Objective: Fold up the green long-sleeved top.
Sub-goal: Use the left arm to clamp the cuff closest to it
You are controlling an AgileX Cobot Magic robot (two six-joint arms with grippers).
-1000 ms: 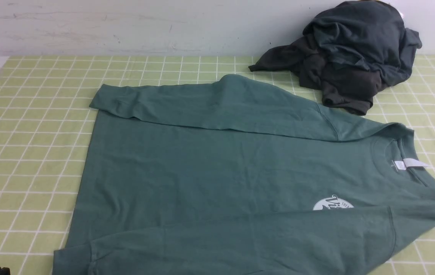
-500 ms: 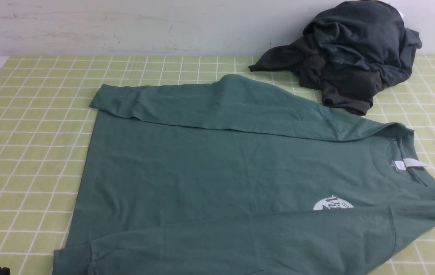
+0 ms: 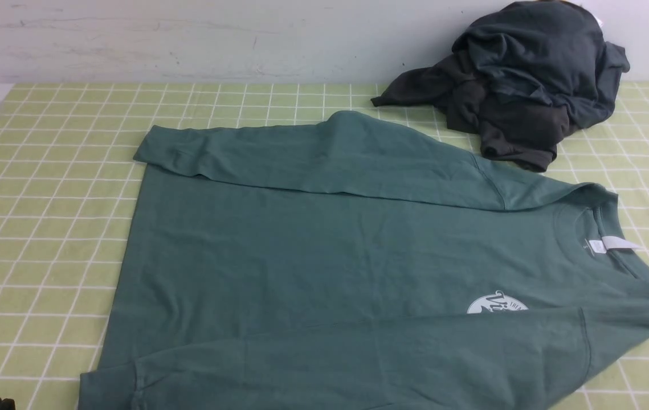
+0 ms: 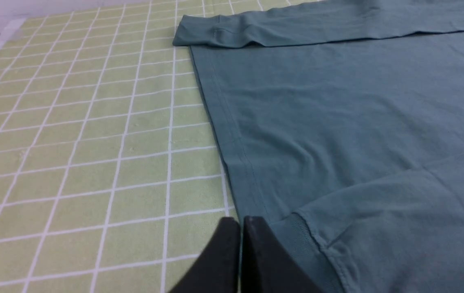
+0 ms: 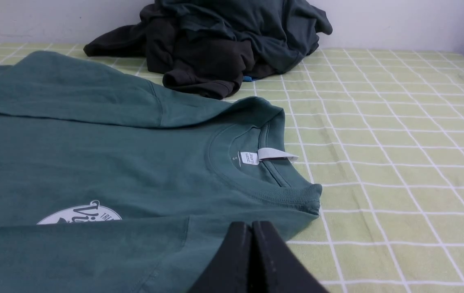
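While both pincers are pressed together and empty, the green long-sleeved top [image 3: 324,256] lies flat across the middle of the surface, on a yellow-green checked cloth [image 3: 45,199]. Its collar, with a white neck label [image 3: 615,244], points to the robot's right, and its hem faces left. Both sleeves are folded in over the body, the nearer one covering part of the white chest logo [image 3: 495,303]. The left pincer [image 4: 241,221] is near the hem and a sleeve cuff, the right pincer [image 5: 251,226] near the collar. A dark heap of clothes [image 3: 523,80] sits far right.
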